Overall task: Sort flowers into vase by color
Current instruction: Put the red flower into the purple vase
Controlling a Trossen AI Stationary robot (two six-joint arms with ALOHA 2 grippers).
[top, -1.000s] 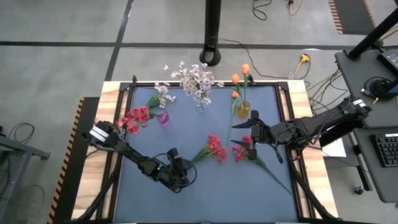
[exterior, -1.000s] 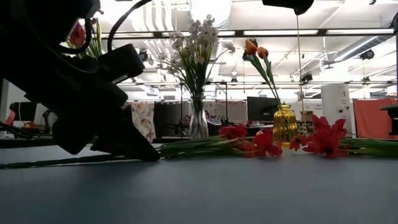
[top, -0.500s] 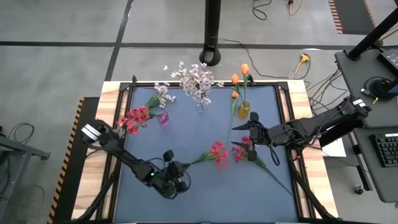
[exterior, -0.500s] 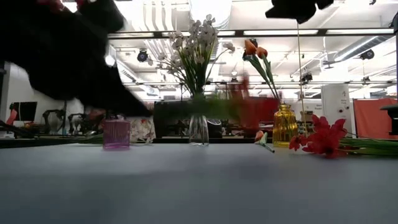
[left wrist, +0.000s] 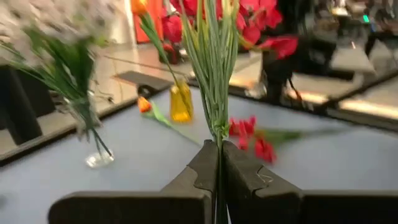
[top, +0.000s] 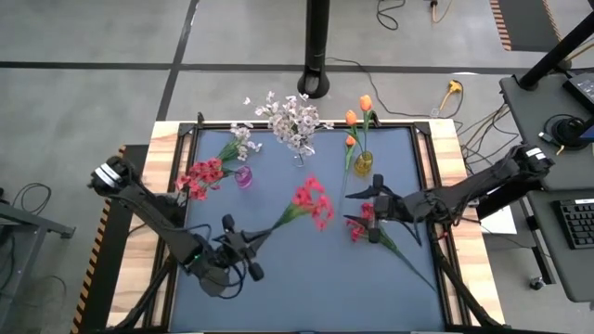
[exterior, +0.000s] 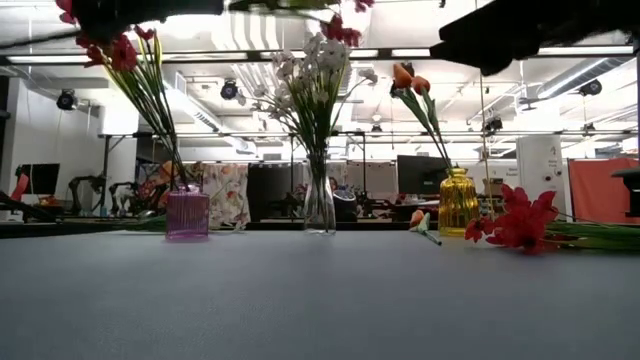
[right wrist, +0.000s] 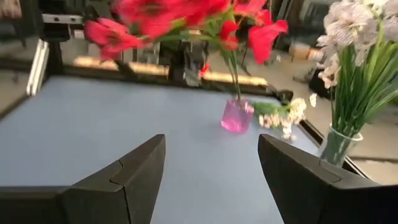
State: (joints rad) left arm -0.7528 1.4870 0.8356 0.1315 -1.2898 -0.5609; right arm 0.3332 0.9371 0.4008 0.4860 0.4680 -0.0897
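My left gripper (top: 249,243) hangs above the table's near left part, shut on a red flower spray (top: 311,201) that shows above its fingers in the left wrist view (left wrist: 214,74). My right gripper (top: 368,206) stands open at the right, above a second red spray (top: 360,227) that lies flat on the blue mat. A pink vase (top: 243,176) holds red flowers (top: 200,174), a clear vase (top: 299,158) white ones, and a yellow vase (top: 363,164) orange buds. My left gripper pinches the spray's green stem bundle (left wrist: 217,140) between its two shut fingers, low on the stems and well below the blossoms. The fingers lie roughly level, and the stems run on from their tips. The spray is lifted clear of the mat, blossoms (top: 311,199) toward the table's middle.
A pale pink spray (top: 239,144) lies beside the pink vase at the far left. A loose orange bud (exterior: 421,219) lies by the yellow vase. The lying red spray's stem (top: 413,264) runs toward the near right corner. A black post (top: 316,46) stands behind the table.
My left gripper has risen, carrying the red spray up off the mat; its blossoms now hang higher and nearer the table's middle. My right gripper has sunk lower over the lying red spray.
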